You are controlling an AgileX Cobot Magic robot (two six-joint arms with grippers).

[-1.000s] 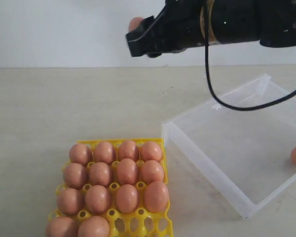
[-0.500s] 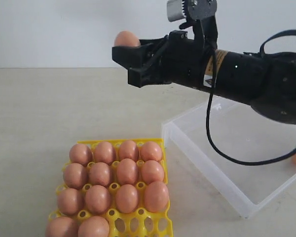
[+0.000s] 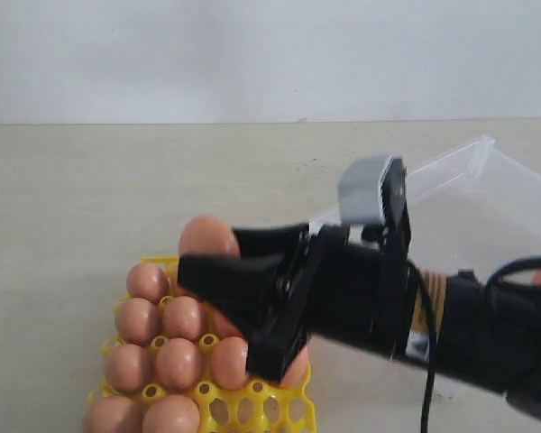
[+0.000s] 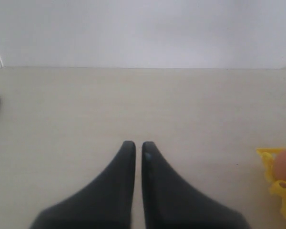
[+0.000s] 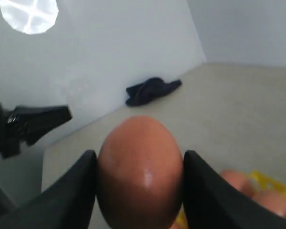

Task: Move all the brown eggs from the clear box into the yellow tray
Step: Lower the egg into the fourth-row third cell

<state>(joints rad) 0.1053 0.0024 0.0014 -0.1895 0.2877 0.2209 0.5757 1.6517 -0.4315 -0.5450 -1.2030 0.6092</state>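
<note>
R gripper (image 5: 139,160) jaws clamp one brown egg (image 5: 140,183) just above part-filled yellow tray (image 3: 252,398); L gripper (image 4: 135,148) jaws closed, nothing between.

The right gripper (image 3: 212,263) is matte black, with broad wedge-shaped fingers (image 3: 230,287) on a boxy body. A silver-grey block (image 3: 371,189) tops it. Behind that block a tan band (image 3: 435,299) rings the black arm (image 3: 487,334), and below the block runs a black cable (image 3: 426,401). A pale label (image 3: 417,343) under the block, possibly printed, is too blurred to read. The left gripper (image 4: 135,145) has black fingers tapering to rounded tips.
</note>
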